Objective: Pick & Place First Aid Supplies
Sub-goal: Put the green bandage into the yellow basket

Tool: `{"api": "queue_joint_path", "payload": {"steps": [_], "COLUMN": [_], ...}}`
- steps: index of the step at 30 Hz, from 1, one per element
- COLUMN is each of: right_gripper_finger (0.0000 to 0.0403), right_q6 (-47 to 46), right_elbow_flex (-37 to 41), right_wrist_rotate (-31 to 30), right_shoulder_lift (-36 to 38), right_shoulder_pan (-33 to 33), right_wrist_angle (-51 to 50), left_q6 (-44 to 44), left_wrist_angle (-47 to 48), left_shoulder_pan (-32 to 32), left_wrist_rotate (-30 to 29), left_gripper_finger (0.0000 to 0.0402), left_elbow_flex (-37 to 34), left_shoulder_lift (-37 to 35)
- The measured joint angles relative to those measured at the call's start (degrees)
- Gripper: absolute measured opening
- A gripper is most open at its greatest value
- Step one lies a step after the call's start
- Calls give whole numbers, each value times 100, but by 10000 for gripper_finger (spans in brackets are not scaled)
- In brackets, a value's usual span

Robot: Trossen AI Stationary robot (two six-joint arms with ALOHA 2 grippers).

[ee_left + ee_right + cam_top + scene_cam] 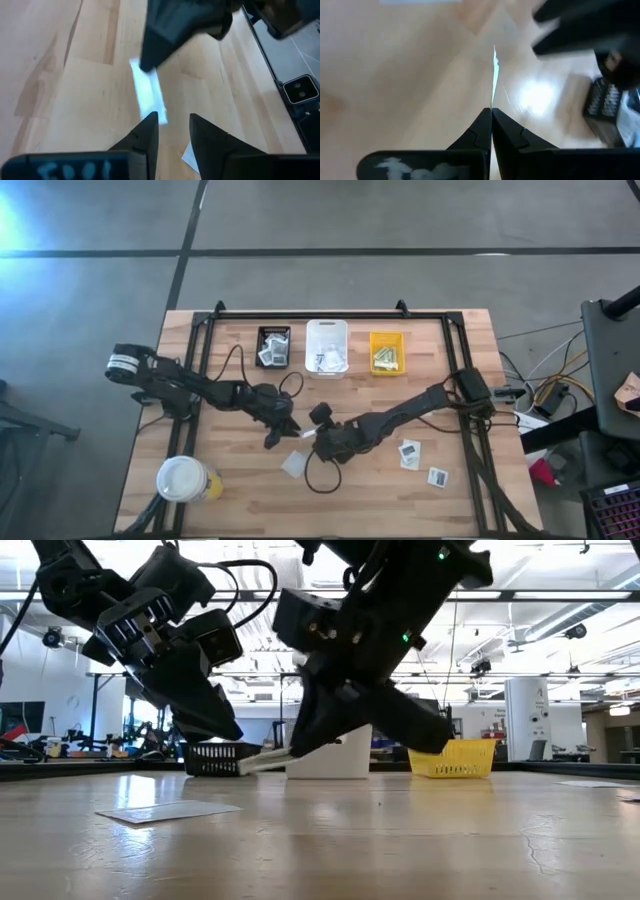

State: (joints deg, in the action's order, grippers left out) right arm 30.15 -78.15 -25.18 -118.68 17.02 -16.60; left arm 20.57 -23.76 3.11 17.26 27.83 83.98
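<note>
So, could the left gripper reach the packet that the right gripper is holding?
Probably yes: the left gripper is open, facing the free end of the packet, nothing between; the right gripper pinches its other end.

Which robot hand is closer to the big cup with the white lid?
Left. The left gripper hovers mid-table, up and right of the cup; the right gripper, pinching a packet, is farther right.

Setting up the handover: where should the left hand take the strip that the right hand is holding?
Take the strip by its free end, away from the right hand, which pinches the other end. It looks clear of the table, so bring the open left hand in end-on, fingers closing on its flat faces.
</note>
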Motion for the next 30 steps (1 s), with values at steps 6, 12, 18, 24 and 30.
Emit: {"api": "queue_joint_path", "payload": {"steps": [6, 12, 18, 24, 30], "right_gripper_finger": [8, 8, 8, 8, 8], "right_q6": [-357, -951, -1632, -2587, -3627], "right_elbow_flex": [25, 331, 827, 1417, 1997], "right_wrist_rotate": [-390, -828, -1242, -1253, -1257], "right_shoulder_lift": [420, 993, 1611, 2310, 3041], "right_shoulder_pan": [-16, -65, -220, -562, -1036], "right_wrist_angle": [-883, -1016, -1020, -1027, -857], "left_q6": [-51, -196, -205, -210, -282], "left_wrist_angle": [-1, 85, 90, 174, 190], "left_shoulder_pan": [-2, -2, 3, 5, 6], "left_wrist_rotate": [1, 2, -1, 2, 0], "left_gripper_finger": [103, 101, 101, 101, 101], "left_elbow_flex": [0, 2, 2, 2, 2], "left_shoulder_lift": [-83, -144, -163, -163, -163]}}
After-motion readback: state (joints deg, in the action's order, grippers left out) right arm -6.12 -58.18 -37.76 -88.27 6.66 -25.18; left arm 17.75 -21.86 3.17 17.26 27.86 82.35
